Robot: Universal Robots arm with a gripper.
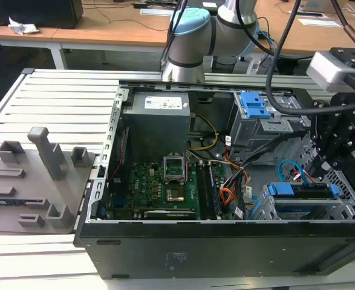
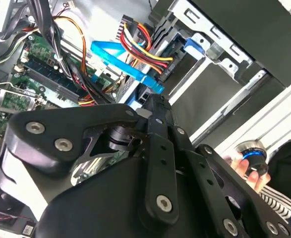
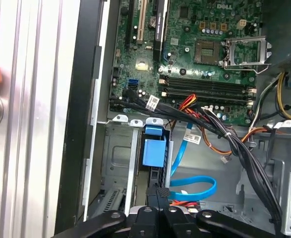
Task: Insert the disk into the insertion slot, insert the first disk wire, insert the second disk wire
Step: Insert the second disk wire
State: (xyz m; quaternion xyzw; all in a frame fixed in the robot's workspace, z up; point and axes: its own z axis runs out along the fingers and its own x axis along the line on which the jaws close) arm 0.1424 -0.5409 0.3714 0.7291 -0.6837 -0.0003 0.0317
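Where the first wrist view looks down past the gripper [image 3: 157, 196], its two black fingers are seen drawn close together over the rear edge of the disk [image 3: 154, 151], whose blue caddy sits inside the insertion slot [image 3: 116, 158]; whether the tips actually pinch anything cannot be told. Just beside them the second disk wire [image 3: 197, 186] is shown as a light-blue loop on the case floor, with the first disk wire [image 3: 182, 203] a bundle of coloured power leads under it. The second wrist view adds what the first lacks: the light-blue cable [image 2: 123, 62] is seen running up to a bundle of red and yellow power leads [image 2: 143, 49], and a person's hand [image 2: 247, 166] is seen on a blue-ringed knob [image 2: 252, 153] outside the case. Farther off, in the exterior view, the whole open computer case [image 1: 165, 257] is laid out: the motherboard [image 1: 159, 190] and power supply [image 1: 159, 112] inside it, the blue-latched drive cage [image 1: 256, 118] behind, and the caddy-framed drive [image 1: 301, 193] seated in its bay near the exterior view's right. A grey fixture tray [image 1: 35, 181] lies on the table at the exterior view's left.
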